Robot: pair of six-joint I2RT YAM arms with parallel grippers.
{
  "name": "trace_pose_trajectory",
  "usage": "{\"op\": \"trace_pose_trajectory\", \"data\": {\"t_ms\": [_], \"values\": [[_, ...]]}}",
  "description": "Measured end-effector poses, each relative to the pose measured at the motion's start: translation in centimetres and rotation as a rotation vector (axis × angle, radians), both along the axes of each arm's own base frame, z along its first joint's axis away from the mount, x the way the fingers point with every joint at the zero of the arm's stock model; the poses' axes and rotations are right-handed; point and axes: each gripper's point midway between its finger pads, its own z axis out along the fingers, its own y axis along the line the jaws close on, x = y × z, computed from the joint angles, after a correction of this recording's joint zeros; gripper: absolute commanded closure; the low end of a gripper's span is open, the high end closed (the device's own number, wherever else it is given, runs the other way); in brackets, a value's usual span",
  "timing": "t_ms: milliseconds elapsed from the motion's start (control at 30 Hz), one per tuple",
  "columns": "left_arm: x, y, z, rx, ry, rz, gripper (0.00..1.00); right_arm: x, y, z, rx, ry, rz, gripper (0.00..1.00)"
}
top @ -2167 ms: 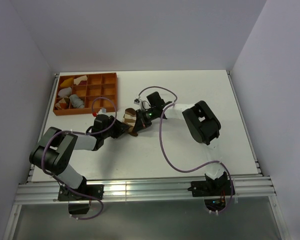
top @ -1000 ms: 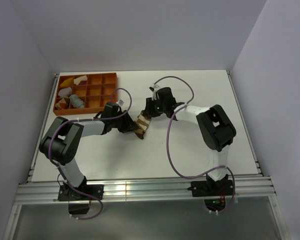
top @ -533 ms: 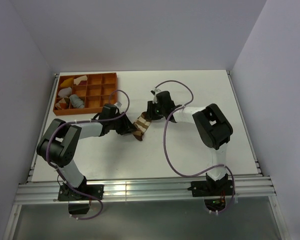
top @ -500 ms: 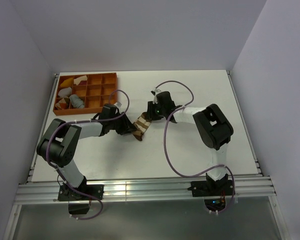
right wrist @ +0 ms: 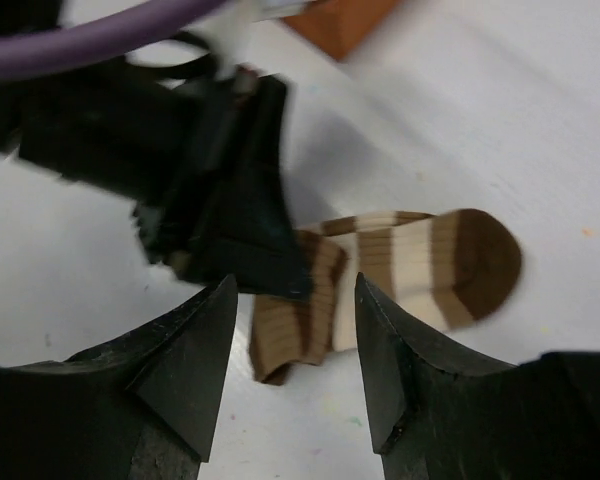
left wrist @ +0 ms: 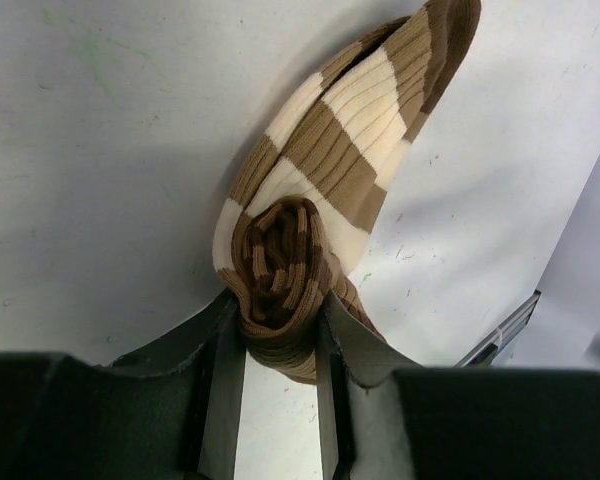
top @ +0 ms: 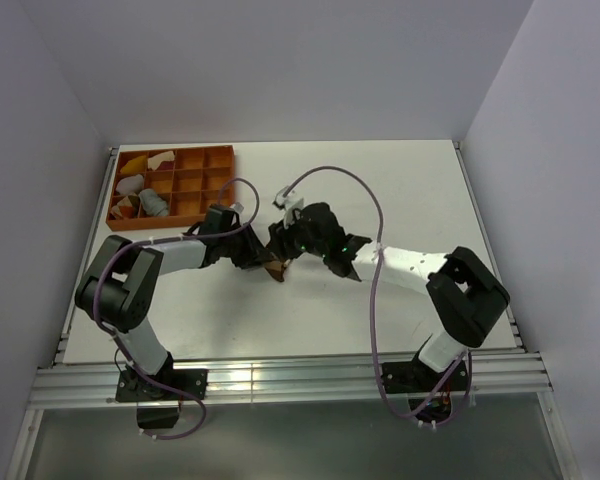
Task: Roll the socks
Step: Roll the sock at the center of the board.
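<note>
Partly rolled sock (brn/cream stripes), toe flat

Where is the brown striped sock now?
Top view: the brown striped sock lies on the table, right of the orange tray, its rolled end pinched in the left claw, the open right claw above it.

The top view looks steeply down from high behind the near edge, taking in the whole white table. The left wrist view sits very close to the brown striped sock, low over the table. The right wrist view looks down on it from slightly farther; all three share that sock.
</note>
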Motion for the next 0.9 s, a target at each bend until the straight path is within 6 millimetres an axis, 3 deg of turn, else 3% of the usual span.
{"op": "trace_pose_trajectory", "data": {"t_ms": [100,233,667,900], "values": [[0.0,-0.1,-0.1,0.0,0.014,-0.004,1.0,-2.8,1.8,-0.8,-0.06,-0.077,0.077,0.41],[0.0,-0.1,-0.1,-0.002,0.029,-0.009,1.0,-5.1,2.1,-3.8,-0.194,-0.134,0.117,0.38],[0.0,-0.3,-0.2,-0.005,0.066,-0.019,1.0,-6.3,3.2,-8.3,-0.466,-0.331,0.121,0.38],[0.2,-0.2,-0.2,-0.006,0.067,-0.016,1.0,-5.4,3.1,-9.8,-0.553,-0.365,0.084,0.42]]}}
